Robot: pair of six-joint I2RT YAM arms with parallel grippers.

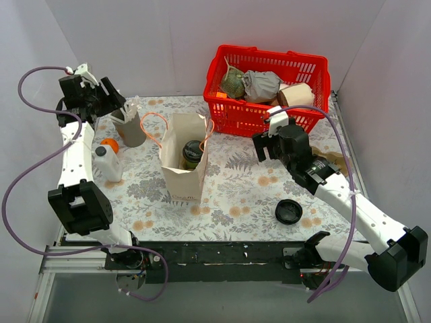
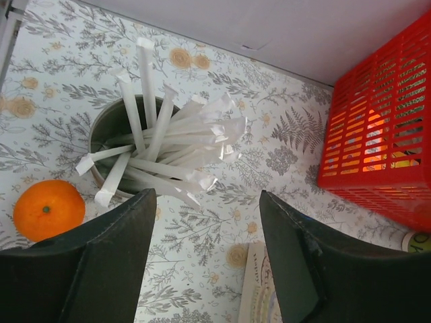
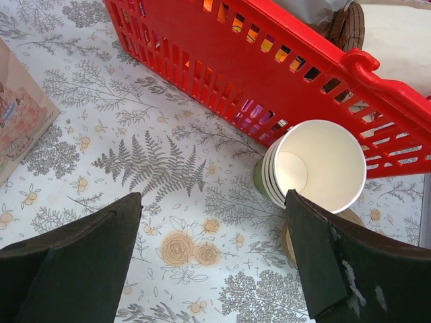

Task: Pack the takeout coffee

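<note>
Left jaws are spread with nothing between them, hanging just above the straw holder (image 2: 104, 134) crammed with wrapped straws (image 2: 195, 131). We judge that closing here nips several straws at once, or catches the holder rim and tips it toward the orange (image 2: 48, 208) just beside it. Right jaws are spread too and empty, over bare worktop (image 3: 168, 168) near the stack of cream cups (image 3: 316, 168), which sits against the red basket (image 3: 215, 40). The risk there is grabbing a lidless cup, the wrong thing, or shoving the stack into the basket wall. The takeout coffee (image 1: 192, 154) looks already down inside the open paper bag (image 1: 182, 178) mid-worktop, its black lid showing, between the two arms. We think the bag is light and stands unsupported, so an arm sweeping past or a straw pushed in off-centre against its rim could topple it and spill the cup. The loose black lid (image 1: 288, 211) lies well apart, near the right arm's base, where a low swing could knock it.
</note>
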